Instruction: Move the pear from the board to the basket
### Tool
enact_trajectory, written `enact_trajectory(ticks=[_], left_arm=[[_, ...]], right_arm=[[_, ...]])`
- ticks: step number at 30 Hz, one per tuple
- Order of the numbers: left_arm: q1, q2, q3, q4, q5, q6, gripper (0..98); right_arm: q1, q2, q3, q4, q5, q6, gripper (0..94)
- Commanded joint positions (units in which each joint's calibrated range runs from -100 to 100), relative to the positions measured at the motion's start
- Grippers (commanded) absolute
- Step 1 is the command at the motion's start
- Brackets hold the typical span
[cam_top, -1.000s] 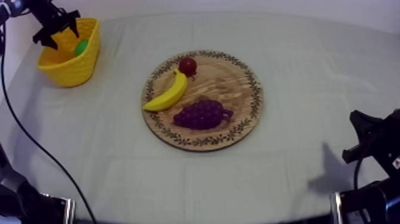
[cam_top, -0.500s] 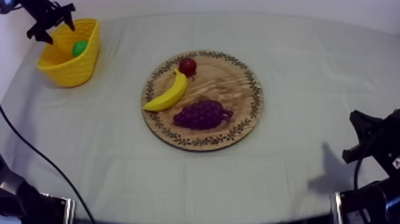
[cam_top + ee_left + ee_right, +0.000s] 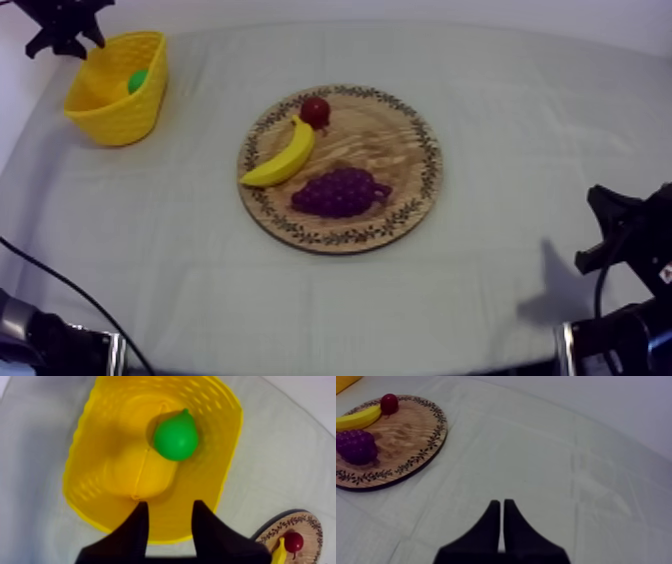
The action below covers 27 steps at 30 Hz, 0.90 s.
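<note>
- The pear (image 3: 175,436) lies inside the yellow basket (image 3: 80,476), leaning against the inner wall with its narrow end up toward the rim. It touches nothing but the basket.
- The left hand (image 3: 170,508) hangs above the basket, over its rim. Its two fingers (image 3: 135,531) are spread apart and there is nothing between them. That height and gap fit a hand that has no load and needs to keep clear of the rim.
- The wooden board (image 3: 390,140) sits well apart from the basket, toward the middle of the counter (image 3: 500,90). It carries the banana (image 3: 282,155), the bunch of grapes (image 3: 340,192) and the small red fruit (image 3: 316,110), and no pear.
- The right hand (image 3: 501,503) rests low on the side of the counter far from the basket. Its fingers are pressed together into a narrow wedge and grip nothing. It has no part in this job, so parking it there keeps it out of the way.
- By my reading the task is as good as done, since the fruit is in the basket and off the board. All that seems left is for the left arm to move off without knocking the basket.
</note>
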Motion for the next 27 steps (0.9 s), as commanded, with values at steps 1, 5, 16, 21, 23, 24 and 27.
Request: enact_trajectory(ticks=[1, 5, 16, 21, 23, 24, 27], left_arm=[[0.17, -3.75, 2.95, 0.03, -1.03, -0.10, 24.1], [0.53, -9.70, 8.51, 0.02, -4.00, -0.86, 10.0], [0.94, -30.96, 28.29, -0.13, -16.69, -5.39, 0.8], [1.34, -41.25, 38.22, -0.03, -22.64, -9.97, 0.2], [1.72, -45.29, 41.87, 0.00, -24.72, -11.42, 0.1], [2.04, -47.34, 43.68, -0.10, -25.81, -12.13, 0.1], [3.37, -53.69, 49.54, -0.36, -29.71, -14.84, 0.1]], right_arm=[[0.01, -0.04, 0.00, -0.01, 0.01, 0.00, 0.4], [0.01, -0.04, 0.00, -0.01, 0.01, 0.00, 0.4], [0.01, -0.04, 0.00, -0.01, 0.01, 0.00, 0.4], [0.01, -0.04, 0.00, -0.01, 0.01, 0.00, 0.4], [0.01, -0.04, 0.00, -0.01, 0.01, 0.00, 0.4], [0.01, -0.04, 0.00, -0.01, 0.01, 0.00, 0.4], [0.01, -0.04, 0.00, -0.01, 0.01, 0.00, 0.4]])
